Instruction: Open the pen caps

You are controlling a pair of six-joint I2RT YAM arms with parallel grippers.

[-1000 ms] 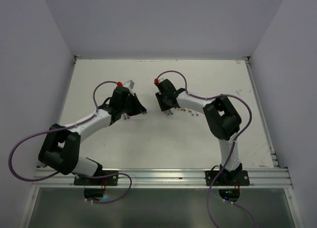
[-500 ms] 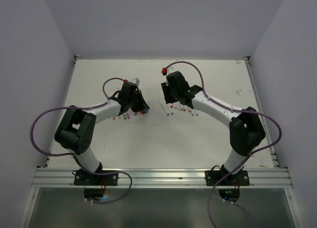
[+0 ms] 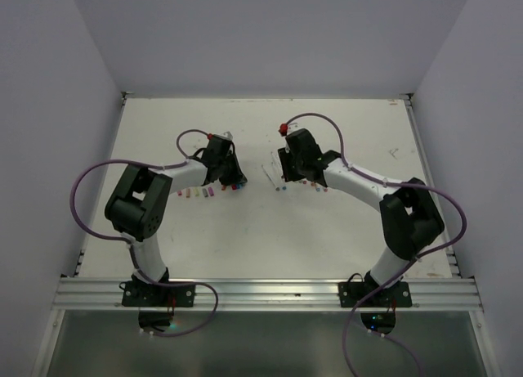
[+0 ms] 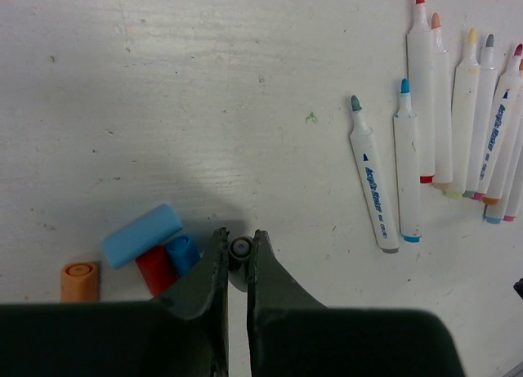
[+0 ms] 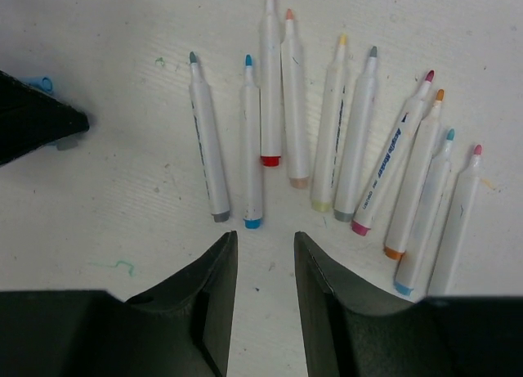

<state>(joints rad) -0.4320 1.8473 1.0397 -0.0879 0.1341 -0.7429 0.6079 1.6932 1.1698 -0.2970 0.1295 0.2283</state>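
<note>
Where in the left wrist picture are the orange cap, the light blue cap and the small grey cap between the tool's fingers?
orange cap (image 4: 79,281): left wrist view, middle of its body.
light blue cap (image 4: 141,235): left wrist view, middle of its long side.
grey cap (image 4: 240,247): left wrist view, its round end.

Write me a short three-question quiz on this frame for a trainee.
1. True or false: the right gripper is holding a pen.
2. What sits between the fingers of the left gripper? A) a small grey cap B) an orange cap C) a pen
3. How many pens lie in the right wrist view?
Key: 1 false, it is open and empty. 2 A. 3 ten, all with their tips bare.
</note>
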